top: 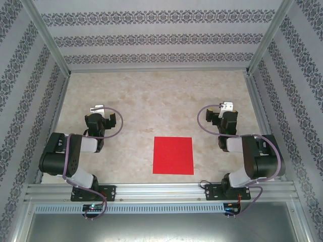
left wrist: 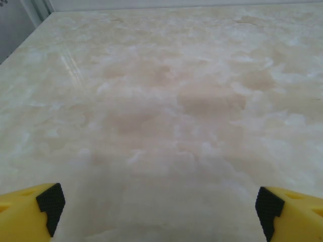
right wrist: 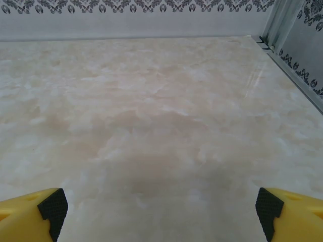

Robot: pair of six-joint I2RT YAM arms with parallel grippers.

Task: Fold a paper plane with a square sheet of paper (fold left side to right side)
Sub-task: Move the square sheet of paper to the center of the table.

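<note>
Top external: square sheet of paper [top: 173, 155] flat, unfolded, at 6 o'clock on desk [top: 151, 96], between the arms. Left hand [left wrist: 157, 209] at its 10 o'clock, right hand [right wrist: 157, 209] at 2; both spread wide, empty. Advice: pinch left edge low, carry rightward, align edges before creasing.

Beige marbled table [top: 151, 106], damask-striped walls [top: 151, 38]

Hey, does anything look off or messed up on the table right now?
Nothing stands out. The paper lies flat and unfolded on the table, its edges roughly square to it. The left claw and right claw are open, holding nothing.
</note>
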